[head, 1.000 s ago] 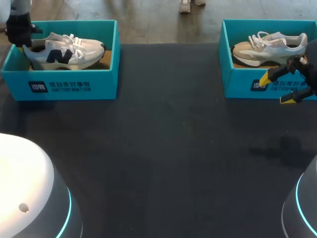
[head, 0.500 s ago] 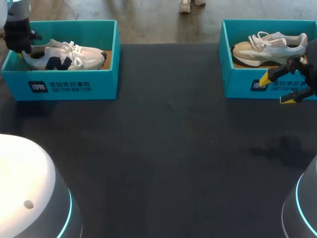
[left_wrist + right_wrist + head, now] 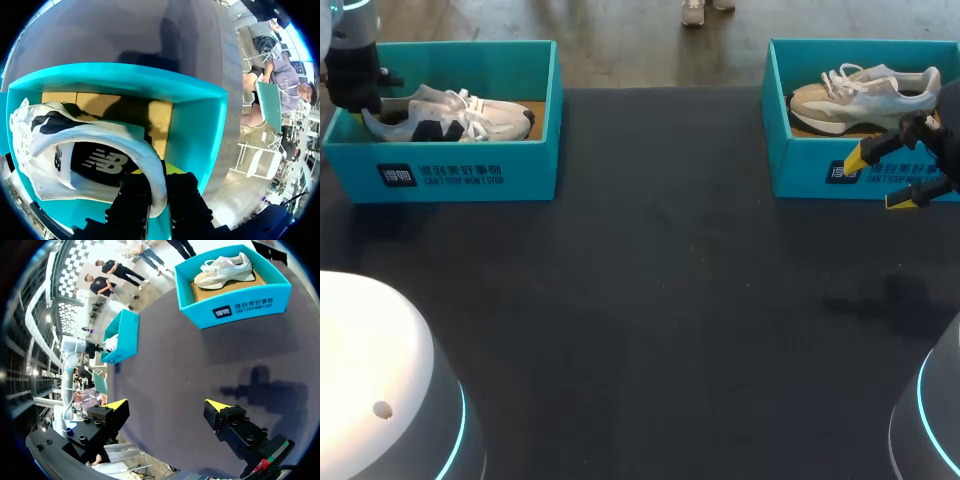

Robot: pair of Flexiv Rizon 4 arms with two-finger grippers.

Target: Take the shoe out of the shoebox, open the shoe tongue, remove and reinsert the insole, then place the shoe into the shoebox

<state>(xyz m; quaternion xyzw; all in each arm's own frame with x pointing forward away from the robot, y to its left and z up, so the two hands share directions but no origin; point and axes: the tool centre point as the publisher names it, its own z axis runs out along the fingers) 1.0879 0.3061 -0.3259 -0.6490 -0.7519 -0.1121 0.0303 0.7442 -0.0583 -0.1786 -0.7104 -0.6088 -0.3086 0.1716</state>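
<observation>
A white shoe with navy markings (image 3: 450,115) lies low inside the left teal shoebox (image 3: 460,172), toe pointing right. My left gripper (image 3: 364,108) is at the box's left end, shut on the shoe's heel collar. In the left wrist view the heel rim of the shoe (image 3: 90,150) runs between the fingers of that gripper (image 3: 157,192), with the shoebox wall (image 3: 195,130) and its brown floor ahead. My right gripper (image 3: 878,180) hangs open and empty in front of the right teal box (image 3: 800,170). In its own wrist view the right gripper (image 3: 166,405) is spread wide above the dark table.
A beige shoe (image 3: 865,95) rests in the right teal box (image 3: 240,305), seen ahead of my right gripper as the beige shoe (image 3: 222,270). The dark tabletop (image 3: 650,300) stretches between the boxes. White robot bases (image 3: 370,380) fill the near corners.
My left gripper has shifted the white shoe a little within the left box. The right arm has not moved.
</observation>
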